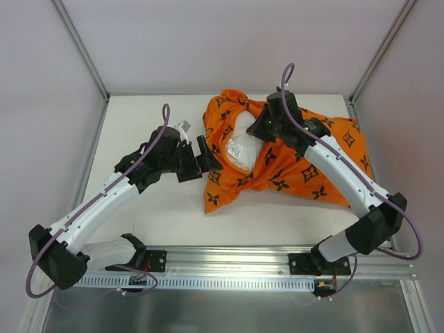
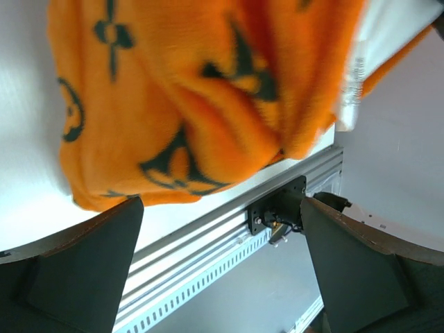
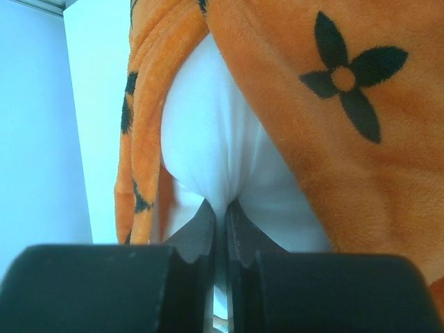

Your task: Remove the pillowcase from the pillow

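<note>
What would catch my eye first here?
The bright orange pillowcase with black flower prints, crumpled on the right half of the table. A white pillow bulges from its open end, where the right arm has its jaws shut on it; the left arm holds its jaws open beside the fabric.

The overhead light is bright, even and diffuse, and the arms (image 1: 104, 201) cast only faint, soft shadows on the white table (image 1: 159, 222). In the left wrist view the pillowcase (image 2: 194, 104) is smeared with blur and the table at left is blown out. In the right wrist view the dark fingers (image 3: 104, 284) along the bottom are out of focus and the pillow (image 3: 208, 139) nearly glares.
</note>
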You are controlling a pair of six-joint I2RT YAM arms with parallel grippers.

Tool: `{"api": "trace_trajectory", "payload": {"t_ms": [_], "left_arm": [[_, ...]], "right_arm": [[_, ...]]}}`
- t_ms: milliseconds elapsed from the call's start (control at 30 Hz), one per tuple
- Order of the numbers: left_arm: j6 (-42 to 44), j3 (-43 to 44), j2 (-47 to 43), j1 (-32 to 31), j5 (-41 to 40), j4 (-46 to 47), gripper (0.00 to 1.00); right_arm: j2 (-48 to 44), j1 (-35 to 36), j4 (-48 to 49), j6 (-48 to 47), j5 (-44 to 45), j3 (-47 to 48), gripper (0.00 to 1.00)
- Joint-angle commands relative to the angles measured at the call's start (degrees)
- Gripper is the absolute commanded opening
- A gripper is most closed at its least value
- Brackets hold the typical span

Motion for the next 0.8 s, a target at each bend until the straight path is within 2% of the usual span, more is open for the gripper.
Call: {"api": "trace_trajectory", "payload": {"t_ms": [0, 100, 133, 233, 400, 533, 633, 667, 700, 767], "left_arm": [[-0.3, 6.5, 3.2, -5.4, -6.5, 0.0, 0.99], [-2.8, 9.3, 4.8, -8.9, -13.9, -1.6, 0.99], [-4.6, 9.1, 4.8, -9.2, -19.2, -2.0, 0.99], [-8.5, 8.7, 5.2, -10.1, -25.4, -1.9, 0.99], [-8.7, 12.5, 11.0, -10.6, -26.2, -2.0, 0.99], [-10.7, 11.8, 14.7, -10.6, -25.1, -1.9, 0.99], [-11.2, 11.0, 16.0, -11.2, -22.6, -2.2, 0.83], [-11.3, 9.0, 15.4, -11.4, -22.0, -2.3, 0.76], [-11.7, 7.7, 14.8, -11.4, -20.0, -2.3, 0.63], [-13.1, 3.1, 12.1, -11.8, -16.7, -2.2, 0.49]], "right_arm": [[-0.5, 0.6, 5.2, 0.4, 1.8, 5.8, 0.01], [0.2, 1.3, 4.8, 0.2, 1.9, 6.6, 0.01], [0.2, 1.4, 4.9, 0.3, 2.0, 6.6, 0.01], [0.6, 1.7, 4.7, 0.2, 2.0, 6.9, 0.01], [1.4, 2.3, 4.3, 0.1, 1.8, 7.4, 0.01], [1.6, 2.3, 4.1, 0.1, 2.4, 7.8, 0.01], [2.0, 2.3, 3.0, -0.3, 3.9, 9.0, 0.01], [2.2, 2.1, 2.9, -0.2, 4.6, 9.3, 0.01], [2.4, 1.9, 3.0, 0.0, 5.9, 9.6, 0.01], [3.9, 1.3, 2.7, 0.0, 6.9, 11.7, 0.01]]}}
